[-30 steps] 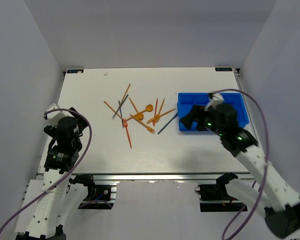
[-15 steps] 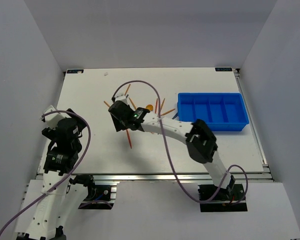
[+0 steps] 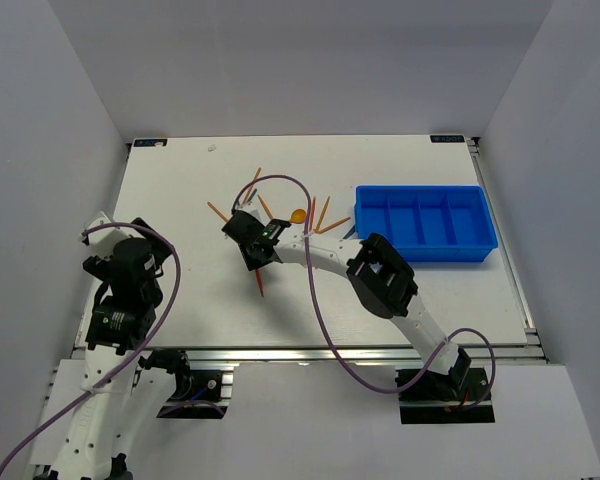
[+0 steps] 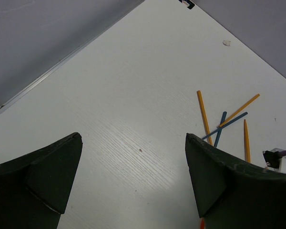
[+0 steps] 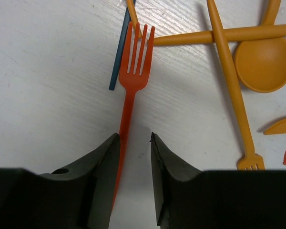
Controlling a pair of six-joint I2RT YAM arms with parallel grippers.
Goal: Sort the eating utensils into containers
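The eating utensils lie in a loose pile at mid-table: a red fork (image 5: 132, 81) (image 3: 257, 276), an orange spoon (image 5: 263, 62) (image 3: 298, 215), an orange fork (image 5: 233, 90), a dark blue stick (image 5: 121, 47) and orange sticks (image 4: 203, 114). My right gripper (image 5: 133, 138) (image 3: 254, 254) is down at the table astride the red fork's handle. Its jaws are narrowed; the handle lies against the left finger, with a gap to the right one. The blue four-compartment tray (image 3: 425, 256) stands at the right. My left gripper (image 4: 132, 138) (image 3: 108, 232) hangs wide open over bare table at the left.
The right arm's purple cable (image 3: 280, 182) arches over the utensil pile. A small white scrap (image 4: 226, 43) lies near the table's far edge. Grey walls close in the table on the left, back and right.
My right arm swung from over the blue tray to the utensil pile and came down on the red fork. Its jaws have narrowed around the handle. The left arm has stayed put.
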